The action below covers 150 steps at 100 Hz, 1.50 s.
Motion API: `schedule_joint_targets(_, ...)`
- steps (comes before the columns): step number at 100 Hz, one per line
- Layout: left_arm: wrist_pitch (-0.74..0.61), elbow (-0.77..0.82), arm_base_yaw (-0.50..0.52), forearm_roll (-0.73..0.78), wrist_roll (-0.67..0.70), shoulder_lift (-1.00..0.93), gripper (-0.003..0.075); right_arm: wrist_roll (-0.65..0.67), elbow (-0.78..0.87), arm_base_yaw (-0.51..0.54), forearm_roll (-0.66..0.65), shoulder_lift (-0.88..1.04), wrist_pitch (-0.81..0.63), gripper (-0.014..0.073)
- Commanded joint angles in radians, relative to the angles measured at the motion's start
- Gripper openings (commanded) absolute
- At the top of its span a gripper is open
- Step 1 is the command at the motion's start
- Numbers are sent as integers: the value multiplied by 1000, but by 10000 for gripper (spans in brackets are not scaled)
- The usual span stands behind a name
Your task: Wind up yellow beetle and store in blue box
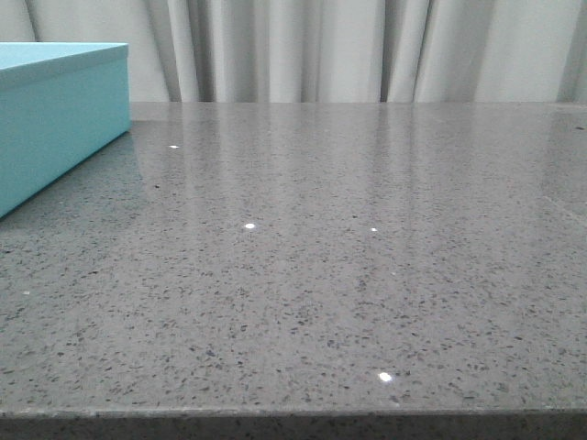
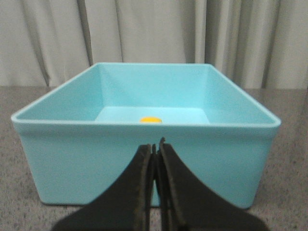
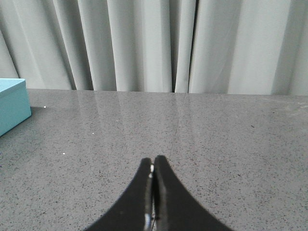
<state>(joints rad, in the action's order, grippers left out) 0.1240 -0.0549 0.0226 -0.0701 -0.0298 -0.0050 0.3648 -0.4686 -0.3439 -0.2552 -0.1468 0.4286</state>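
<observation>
Left gripper (image 2: 156,147) pinched closed, empty, tips just short of the blue box (image 2: 144,163) near wall. Box open-topped; sliver of the yellow beetle (image 2: 150,120) visible on its floor, past that wall, straight ahead of the fingers. Right gripper (image 3: 153,166) also closed, empty, over bare grey table (image 3: 216,144); box corner far off to one side. Curtain (image 3: 144,43) behind.

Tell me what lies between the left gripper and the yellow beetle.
Left wrist view: the blue box's near wall stands between the shut left gripper and the beetle inside.
</observation>
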Motion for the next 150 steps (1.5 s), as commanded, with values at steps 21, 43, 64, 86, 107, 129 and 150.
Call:
schedule_joint_targets(21, -148, 95, -1, -13, -3, -31, -20, -12, -21, 0, -24, -10, -84, -67)
schedule_joint_targets(43, -145, 95, -1, -13, -3, -31, -20, -12, -21, 0, -24, -10, -82, -67)
schedule_joint_targets(64, -145, 95, -1, -13, -3, -31, -20, -12, -21, 0, -24, -10, -82, -67)
schedule_joint_targets(86, -145, 95, -1, -13, -3, -31, -20, -12, -21, 0, -24, -10, -82, -67)
schedule_joint_targets(107, -145, 95, -1, -13, -3, -31, -20, -12, -21, 0, -24, -10, -82, -67)
schedule_joint_targets(129, -145, 95, -1, -13, -3, -31, -20, -12, -21, 0, -84, -10, -81, -67)
schedule_joint_targets(150, -145, 95, -1, -13, -3, -31, -20, -12, -20, 0, -179, -10, -82, -67)
